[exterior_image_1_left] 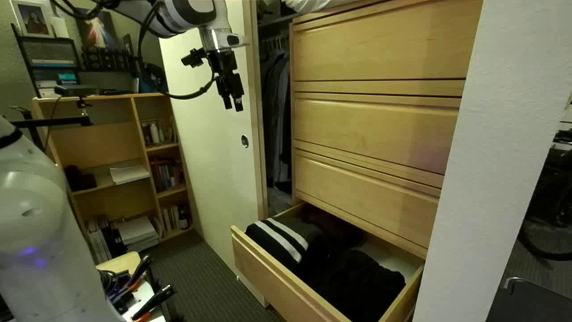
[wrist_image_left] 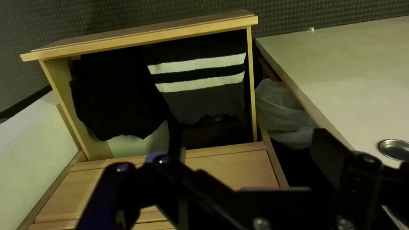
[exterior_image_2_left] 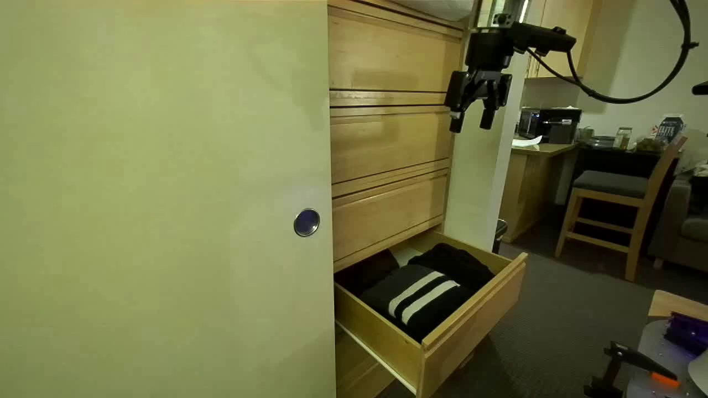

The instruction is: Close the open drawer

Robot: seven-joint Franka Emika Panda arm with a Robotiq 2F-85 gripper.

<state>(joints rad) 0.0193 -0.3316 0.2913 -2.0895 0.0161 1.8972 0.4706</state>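
The drawer [exterior_image_1_left: 278, 281] is the pale wood bottom one, pulled well out from the chest. Its front panel also shows in an exterior view [exterior_image_2_left: 477, 330], and its front rim crosses the top of the wrist view [wrist_image_left: 143, 39]. Folded dark clothes, one with two white stripes [exterior_image_2_left: 423, 298], lie inside it. My gripper [exterior_image_1_left: 233, 106] is open, empty and pointing down. It is high above the drawer, at about the height of the upper drawers, and touches nothing. Its fingers are spread apart in an exterior view [exterior_image_2_left: 472, 125] and in the wrist view [wrist_image_left: 250, 140].
The closed drawer fronts [exterior_image_1_left: 375, 129] of the chest rise above the open drawer. The cream sliding door [exterior_image_2_left: 166, 193] stands beside it, and a white wall end [exterior_image_1_left: 487, 156] on its other side. A bookshelf [exterior_image_1_left: 96, 129] and a small table with clamps [exterior_image_1_left: 143, 295] stand near the arm's base.
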